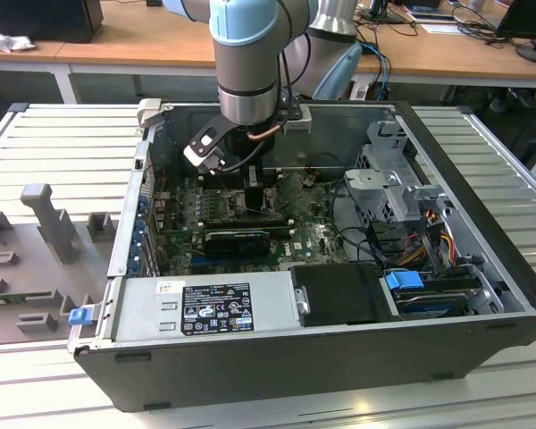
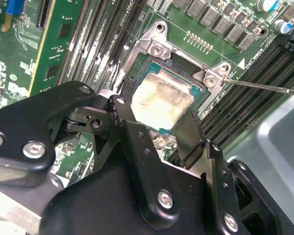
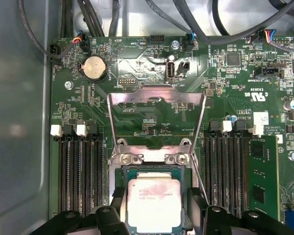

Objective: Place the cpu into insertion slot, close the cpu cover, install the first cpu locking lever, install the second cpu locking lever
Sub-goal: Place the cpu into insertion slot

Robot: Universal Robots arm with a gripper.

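The cpu (image 3: 154, 203), a pale silvery square chip with a green edge, lies level in the insertion slot (image 3: 152, 157); it also shows in the second wrist view (image 2: 161, 100). My gripper (image 3: 156, 196) has its two black fingers (image 2: 123, 112) open on either side of the chip. The cpu cover (image 3: 157, 95) stands swung open beyond the socket, its window showing the board behind. A thin metal locking lever (image 2: 264, 87) sticks out unlatched beside the socket. In the exterior view the gripper (image 1: 255, 183) is low over the motherboard inside the open computer case (image 1: 464, 161).
Black memory slots (image 3: 78, 171) run along both sides of the socket, with a green memory card (image 3: 262, 171) in one. A coin battery (image 3: 94, 67) and cables (image 3: 186, 19) lie beyond the cover. A drive cage (image 1: 393, 179) and a power supply (image 1: 205, 308) crowd the case.
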